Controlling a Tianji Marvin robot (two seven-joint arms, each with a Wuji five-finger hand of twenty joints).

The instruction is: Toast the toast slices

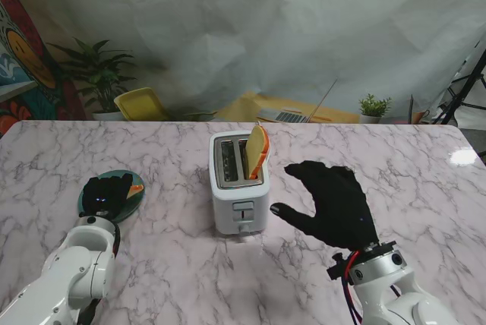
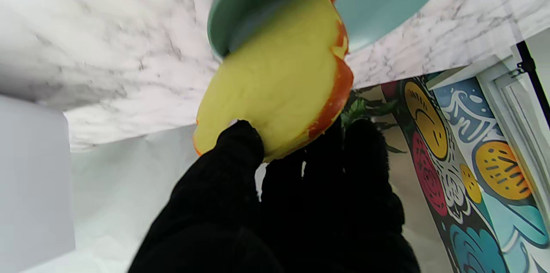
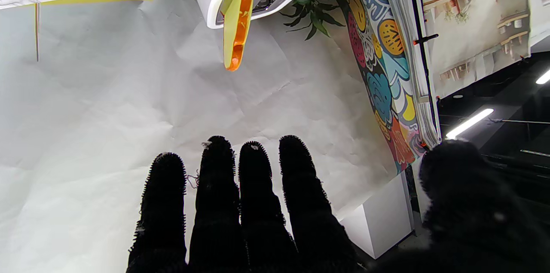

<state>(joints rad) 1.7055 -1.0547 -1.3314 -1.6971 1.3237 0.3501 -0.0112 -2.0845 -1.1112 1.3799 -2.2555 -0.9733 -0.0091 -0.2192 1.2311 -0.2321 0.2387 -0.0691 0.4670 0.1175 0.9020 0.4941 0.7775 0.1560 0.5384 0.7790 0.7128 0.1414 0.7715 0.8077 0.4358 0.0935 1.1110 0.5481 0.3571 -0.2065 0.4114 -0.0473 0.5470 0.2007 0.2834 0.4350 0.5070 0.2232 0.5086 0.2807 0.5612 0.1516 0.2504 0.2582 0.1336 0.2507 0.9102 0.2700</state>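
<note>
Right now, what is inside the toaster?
One toast slice stands tilted in the right slot of the toaster, sticking out high. The left slot looks empty. The depths of both slots are hidden.

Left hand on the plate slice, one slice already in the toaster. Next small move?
Probably lift: the left hand pinches the second toast slice over the teal plate, and the toaster has its left slot free. The right hand is open, clear.

White two-slot toaster point(image 1: 239, 181) mid-table, yellow orange-crusted toast slice point(image 1: 258, 150) upright in right slot, second slice point(image 2: 279, 75) over teal plate point(image 2: 386, 2)
</note>
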